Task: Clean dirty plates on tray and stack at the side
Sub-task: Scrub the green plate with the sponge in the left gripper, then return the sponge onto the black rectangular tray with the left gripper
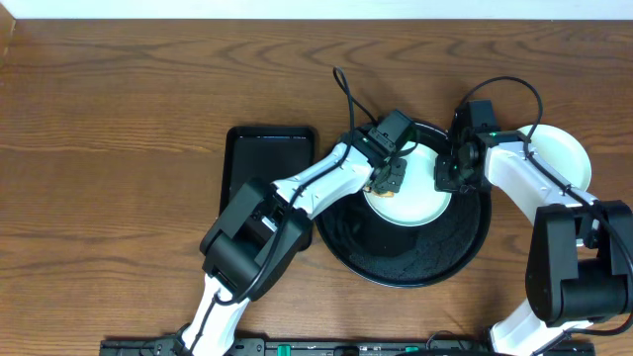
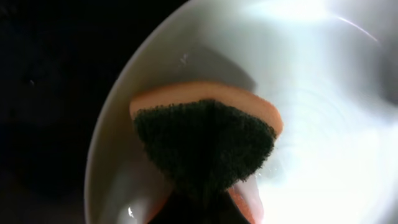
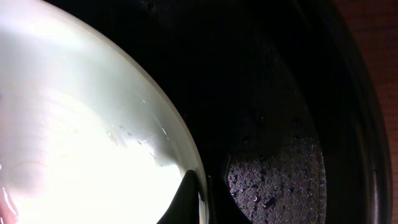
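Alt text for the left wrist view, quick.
An orange sponge with a dark green scrub face presses on a pale plate, held by the left claw from below. Glare whitens the plate's right; black tray left.

Left gripper [image 1: 388,180] with its orange-and-green sponge [image 2: 205,149] and right gripper [image 1: 453,170] crowd the pale round plate [image 1: 420,203]; the large round black tray [image 1: 396,262] lies open on its near half.

surface: brown wooden table [image 1: 119,119] | middle-right: round black tray [image 1: 396,265] | just left of it: rectangular black tray [image 1: 267,158] | far right: pale plate [image 1: 571,153]
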You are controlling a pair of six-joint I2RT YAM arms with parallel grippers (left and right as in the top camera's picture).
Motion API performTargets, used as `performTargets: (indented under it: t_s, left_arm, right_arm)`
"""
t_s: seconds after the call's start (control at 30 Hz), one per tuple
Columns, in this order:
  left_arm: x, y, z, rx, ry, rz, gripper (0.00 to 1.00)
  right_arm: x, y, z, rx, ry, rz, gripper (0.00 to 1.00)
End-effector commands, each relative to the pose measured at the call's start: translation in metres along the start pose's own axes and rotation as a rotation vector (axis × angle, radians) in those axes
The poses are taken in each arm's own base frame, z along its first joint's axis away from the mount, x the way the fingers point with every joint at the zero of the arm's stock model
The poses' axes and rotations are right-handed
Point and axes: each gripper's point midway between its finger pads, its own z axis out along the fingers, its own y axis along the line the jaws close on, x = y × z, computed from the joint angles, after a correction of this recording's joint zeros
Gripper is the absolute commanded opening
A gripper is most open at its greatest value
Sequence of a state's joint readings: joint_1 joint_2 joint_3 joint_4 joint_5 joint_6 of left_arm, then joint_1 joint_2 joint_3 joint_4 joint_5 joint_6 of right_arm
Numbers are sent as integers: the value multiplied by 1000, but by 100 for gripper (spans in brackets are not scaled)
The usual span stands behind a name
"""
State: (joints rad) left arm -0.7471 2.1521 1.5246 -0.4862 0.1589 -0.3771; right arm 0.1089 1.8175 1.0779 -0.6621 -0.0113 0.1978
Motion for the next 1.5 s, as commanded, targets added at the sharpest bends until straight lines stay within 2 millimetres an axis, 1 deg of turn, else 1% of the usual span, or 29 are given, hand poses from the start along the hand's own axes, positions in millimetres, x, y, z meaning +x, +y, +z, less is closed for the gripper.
performTargets:
  t_s: [0.0, 0.1, 0.17, 0.2, 0.27, 0.33, 0.4, 0.5, 0.53, 0.57, 0.6, 0.7, 0.73, 0.77, 0.8, 0.87, 0.9, 0.97, 1.07, 1.13, 1.2, 1.3, 1.4, 1.47]
  left_arm:
    - [36, -11, 27, 98, 150, -37, 8]
    - [42, -19, 40, 159, 180, -39, 9]
    - [44, -23, 47, 190, 189, -36, 12]
    - [44, -26, 47, 216, 191, -33, 13]
    - [42, -34, 45, 274, 197, -28, 12]
    - [33, -49, 32, 363, 195, -17, 11]
    - [21, -62, 14, 440, 179, -12, 11]
    - [-6, -72, -25, 496, 99, 5, 11]
    - [-15, -73, -41, 507, 63, 11, 11]
    - [-27, -75, -63, 523, 11, 22, 11]
    - [-36, -75, -80, 533, -27, 27, 11]
    - [-56, -67, -135, 551, -131, 27, 11]
    - [-61, -60, -152, 545, -157, 16, 12]
    - [-64, -51, -166, 531, -178, 1, 12]
    - [-65, -39, -176, 500, -192, -21, 12]
    - [-64, -7, -187, 387, -208, -85, 12]
    - [-61, 13, -188, 311, -206, -113, 12]
    - [-48, 58, -186, 127, -177, -166, 12]
    - [-18, 118, -180, -133, -81, -220, 13]
    - [3, 152, -174, -280, -17, -249, 13]
    - [18, 173, -165, -370, 24, -261, 13]
    - [35, 191, -145, -410, 62, -278, 14]
    - [45, 205, -128, -416, 61, -300, 14]
    - [46, 215, -120, -416, 39, -320, 15]
  right_arm:
    - [6, 2, 4, 1, 19, -6, 1]
    - [6, 4, 4, -6, 20, -6, 1]
    - [7, 5, 4, -15, 22, -6, 1]
    - [7, 6, 4, -17, 23, -6, 1]
    - [7, 6, 4, -18, 23, -6, 1]
    - [7, 6, 4, -17, 23, -6, 1]
    - [7, 6, 4, -18, 23, -6, 1]
    - [7, 6, 4, -18, 23, -7, 1]
    - [7, 6, 4, -17, 23, -6, 1]
    - [7, 6, 4, -18, 23, -6, 1]
    - [7, 6, 4, -18, 23, -6, 1]
    - [7, 6, 4, -17, 23, -7, 1]
    - [7, 6, 4, -18, 23, -6, 1]
    - [7, 6, 4, -17, 23, -6, 1]
    - [7, 6, 4, -18, 23, -6, 1]
    - [7, 6, 4, -18, 23, -7, 1]
    - [7, 6, 4, -18, 23, -6, 1]
    - [7, 6, 4, -18, 23, -6, 1]
    - [7, 6, 4, -18, 23, -6, 1]
    - [7, 6, 4, -18, 23, -6, 1]
    - [6, 6, 4, -18, 22, -6, 1]
    - [6, 6, 4, -18, 21, -6, 1]
    - [6, 6, 4, -18, 22, -6, 1]
    - [7, 6, 4, -18, 22, -6, 1]
